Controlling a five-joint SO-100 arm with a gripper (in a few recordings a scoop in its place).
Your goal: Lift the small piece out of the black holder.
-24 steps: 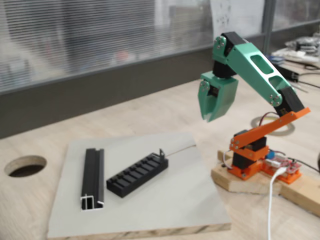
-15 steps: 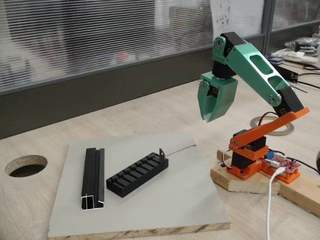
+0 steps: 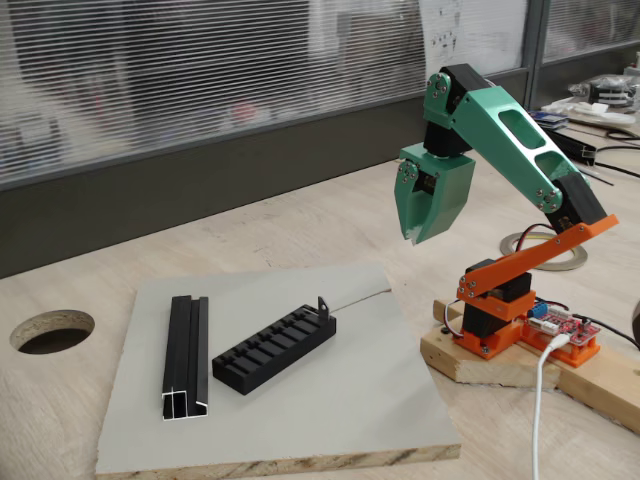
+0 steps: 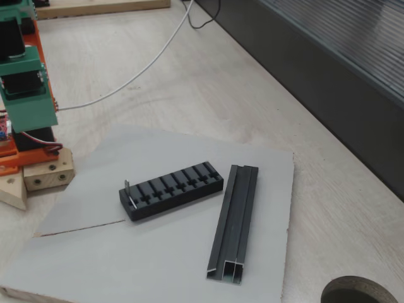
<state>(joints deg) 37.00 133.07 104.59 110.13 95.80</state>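
Observation:
The black holder [image 3: 275,349] lies slantwise on a grey board [image 3: 300,420], its slotted top facing up. The small piece [image 3: 323,307], a thin bent bracket, stands upright in the slot at the holder's right end; in the other fixed view it is at the left end [image 4: 129,194] of the holder [image 4: 172,189]. My green gripper [image 3: 413,237] hangs high in the air, up and to the right of the piece and well apart from it. Its fingers point down, look pressed together and hold nothing.
A longer black channel rail [image 3: 186,357] lies left of the holder on the board. The arm's orange base [image 3: 500,320] sits on a wooden block right of the board, with a white cable [image 3: 541,410]. A round hole [image 3: 50,330] cuts the table at left.

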